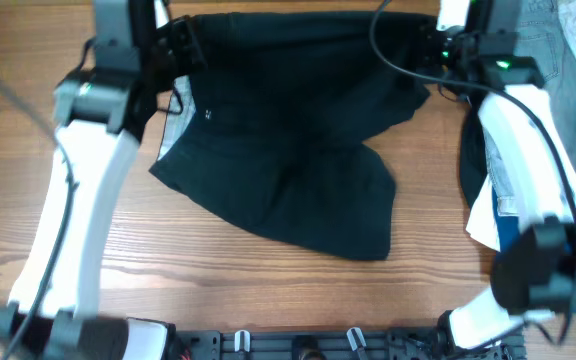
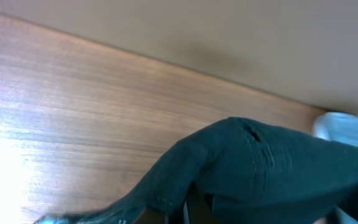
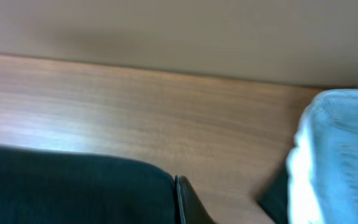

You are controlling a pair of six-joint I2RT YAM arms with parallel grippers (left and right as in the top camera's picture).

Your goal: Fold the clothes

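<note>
I'm spreading garment out: left gripper (image 1: 176, 47) seemingly clamping dark teal-black fabric garment (image 1: 288, 160), right gripper (image 1: 431, 47) state can't tell. Next: releasing far edge.

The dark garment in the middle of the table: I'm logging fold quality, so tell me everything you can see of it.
The dark garment looks like soft, matte black-green fabric with stitched seams, and a pale patch shows at its left edge. Its top edge stretches between the left gripper and the right gripper, which appear to pinch its corners. The rest lies rumpled on the wooden table, narrowing toward the near side.
</note>
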